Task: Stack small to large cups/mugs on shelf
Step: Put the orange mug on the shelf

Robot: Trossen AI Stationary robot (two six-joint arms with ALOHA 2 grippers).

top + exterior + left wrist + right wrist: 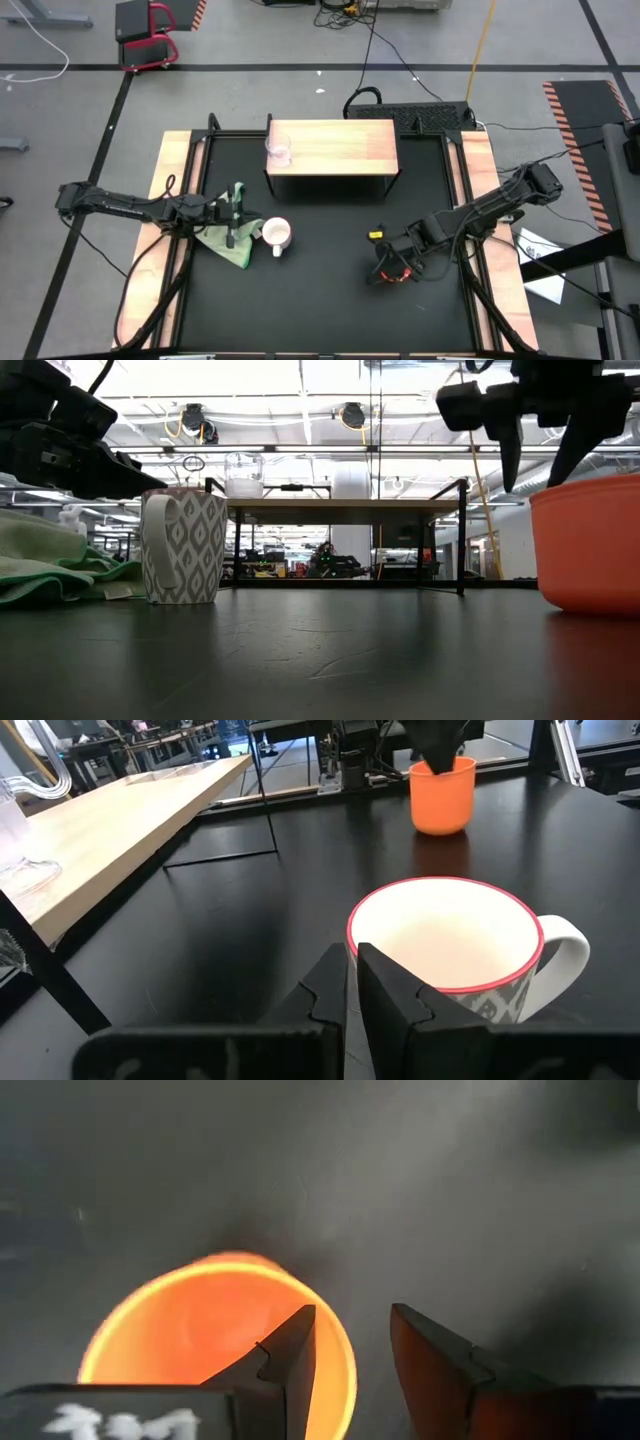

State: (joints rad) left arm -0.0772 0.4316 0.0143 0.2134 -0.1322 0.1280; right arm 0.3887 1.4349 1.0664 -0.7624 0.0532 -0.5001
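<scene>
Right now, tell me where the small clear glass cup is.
In the high view, the glass cup stands on the left end of the shelf, at the table's far side, well behind the white mug.

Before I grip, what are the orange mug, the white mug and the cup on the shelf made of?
Orange mug: matte, opaque, likely plastic or ceramic. White mug: glossy glaze, grey print, probably ceramic. Cup: see-through, glass or clear plastic. Shelf: light wood grain top.

light: bright, even, from ceiling strips in the low view
glare: soft sheen on the black table top (330,660)
blur: round orange mug (215,1335) out of focus
shadows: faint
</scene>
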